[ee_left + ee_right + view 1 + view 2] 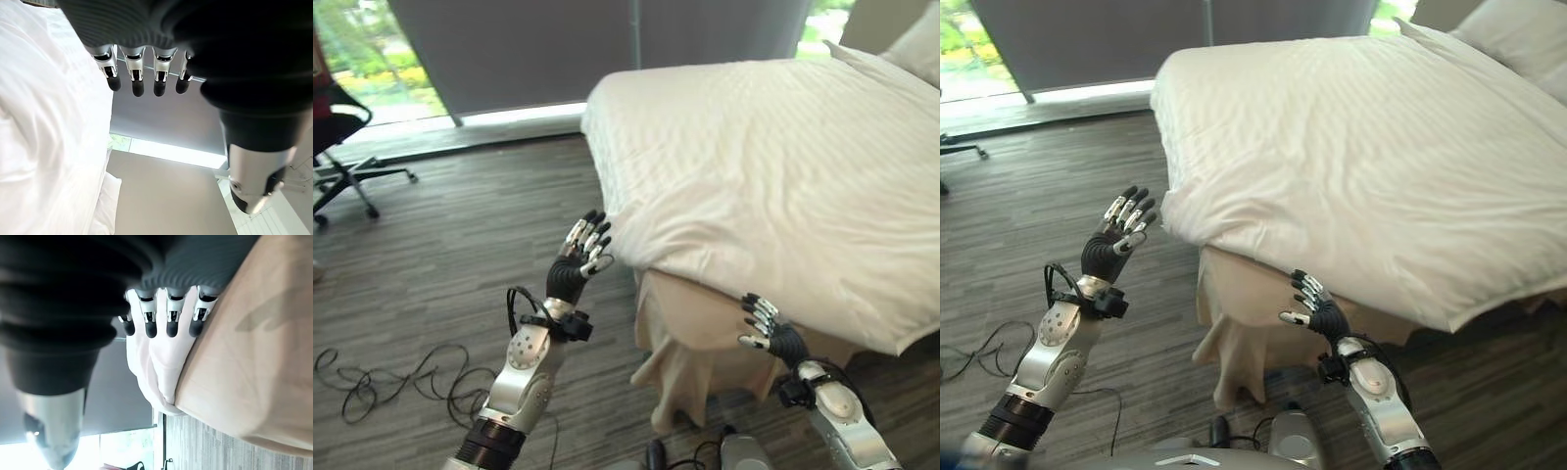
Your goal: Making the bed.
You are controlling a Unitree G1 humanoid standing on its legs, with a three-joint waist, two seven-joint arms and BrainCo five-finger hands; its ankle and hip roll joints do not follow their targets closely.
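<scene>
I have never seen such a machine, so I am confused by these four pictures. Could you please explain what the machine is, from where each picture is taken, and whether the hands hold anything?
This is a humanoid robot that is to make a bed. The two wide pictures come from a stereo camera on its head and show the same scene. The two close pictures come from cameras on its wrists, looking along the fingers. The bed carries a white duvet and a pillow at the far end; a beige sheet hangs below the duvet's near corner. The left hand is raised beside that corner, fingers straight. The right hand is near the beige sheet. Both hands are open and hold nothing.
</scene>
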